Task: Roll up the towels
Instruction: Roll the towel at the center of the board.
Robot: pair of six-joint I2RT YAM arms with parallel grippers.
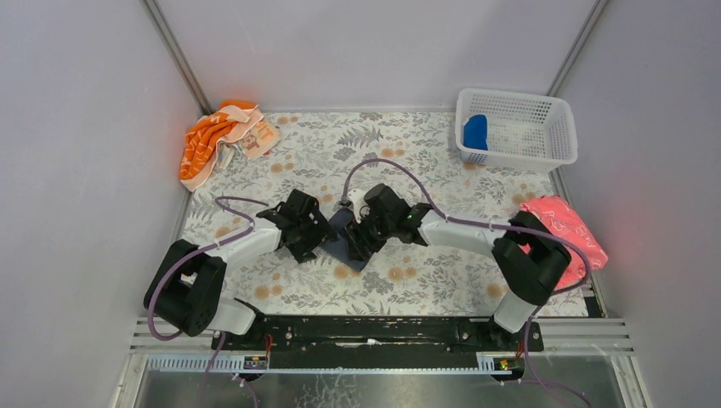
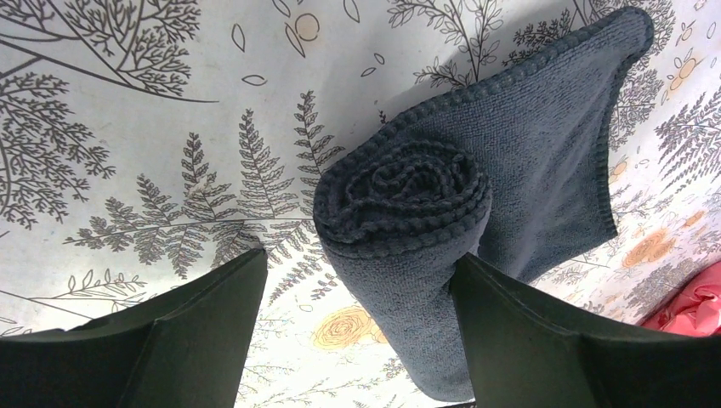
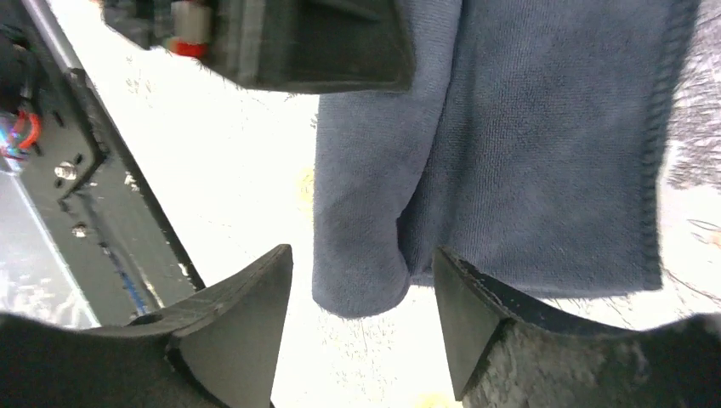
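The dark slate-grey towel (image 1: 344, 247) lies mid-table between my two grippers, partly rolled. In the left wrist view its spiral roll end (image 2: 404, 200) faces the camera and a flat tail (image 2: 544, 136) runs up right. My left gripper (image 2: 359, 259) is open around the roll; the right finger (image 2: 544, 340) touches it and the left finger (image 2: 195, 331) stands apart. My right gripper (image 3: 361, 255) is open around the roll's other end (image 3: 357, 272), not touching. The blue towel (image 1: 474, 132) sits rolled in the white basket (image 1: 557, 144).
An orange and white cloth (image 1: 217, 140) lies bunched at the back left corner. A pink cloth (image 1: 565, 225) lies at the right edge. The black base rail (image 1: 374, 327) runs along the near edge. Grey walls enclose the table.
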